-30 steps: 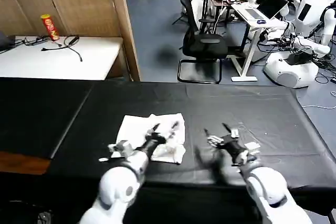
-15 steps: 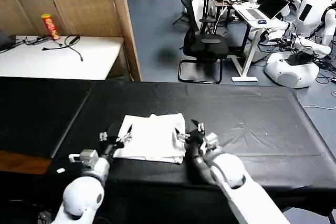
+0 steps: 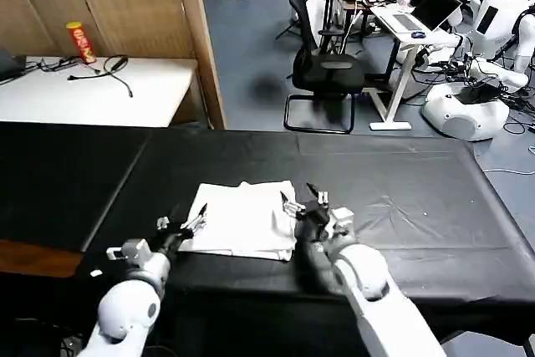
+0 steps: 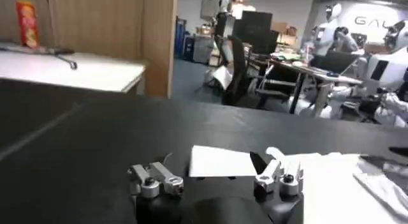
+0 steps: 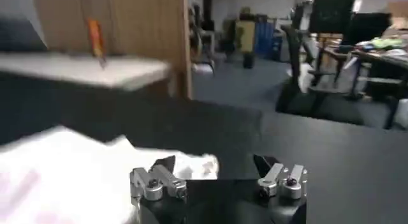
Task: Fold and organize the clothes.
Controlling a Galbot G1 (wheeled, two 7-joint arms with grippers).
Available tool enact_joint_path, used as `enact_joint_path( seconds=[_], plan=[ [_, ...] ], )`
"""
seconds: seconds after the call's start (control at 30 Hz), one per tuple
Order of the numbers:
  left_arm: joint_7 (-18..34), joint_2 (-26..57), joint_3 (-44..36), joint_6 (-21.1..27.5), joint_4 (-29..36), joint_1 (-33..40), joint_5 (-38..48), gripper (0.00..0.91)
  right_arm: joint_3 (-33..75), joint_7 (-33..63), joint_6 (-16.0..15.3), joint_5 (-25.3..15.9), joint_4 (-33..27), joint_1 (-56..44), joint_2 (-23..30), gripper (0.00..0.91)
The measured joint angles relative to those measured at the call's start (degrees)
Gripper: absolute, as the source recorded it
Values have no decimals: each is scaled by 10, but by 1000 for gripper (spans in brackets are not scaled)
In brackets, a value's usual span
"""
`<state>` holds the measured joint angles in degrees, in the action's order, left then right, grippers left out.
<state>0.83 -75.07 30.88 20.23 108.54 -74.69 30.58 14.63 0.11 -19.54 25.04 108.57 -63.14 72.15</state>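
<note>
T-shirt (image 3: 242, 221), folded to a compact white rectangle, lies on the black table (image 3: 418, 198) near its front edge, long axis running side to side. Left gripper (image 3: 185, 224) sits at the shirt's left edge, jaws apart, one fingertip over the cloth. Right gripper (image 3: 303, 201) sits at the shirt's right edge, jaws likewise apart, nothing held. Shirt lies between the two, each about equally near. Judgement: next fold likely needs both edges pinched together.

Both arms have rounded, glossy white shells leading to black wrists. The left gripper (image 3: 181, 222) and right gripper (image 3: 303, 199) carry slim black fingers on silver metal brackets with round screw heads
</note>
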Motion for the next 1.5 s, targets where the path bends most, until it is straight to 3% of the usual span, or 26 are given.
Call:
enact_joint_path(
  seconds=[0.27, 0.3, 0.33, 0.37, 0.83, 1.1, 1.5],
  plan=[
    [-28, 2, 13, -1, -52, 24, 107, 878, 53, -13, 10, 15, 84, -71, -31, 878],
    [-31, 2, 12, -1, -58, 27, 112, 761, 56, -13, 10, 15, 89, -76, -32, 878],
    [-33, 2, 12, -1, -63, 29, 117, 536, 59, -13, 10, 15, 94, -79, -32, 878],
    [-34, 2, 11, -1, -66, 30, 122, 0, 62, -13, 10, 15, 99, -83, -32, 878],
    [-34, 1, 12, 2, -78, 41, 153, 0, 77, -15, 19, 5, 122, -105, -25, 878],
    [-31, 16, 21, 1, -62, 38, 83, 0, 88, -14, 20, 3, 119, -104, -25, 878],
    [-15, 212, 109, 7, 2, -1, 56, 0, 86, -10, 20, -7, 102, -96, -13, 878]
  ],
)
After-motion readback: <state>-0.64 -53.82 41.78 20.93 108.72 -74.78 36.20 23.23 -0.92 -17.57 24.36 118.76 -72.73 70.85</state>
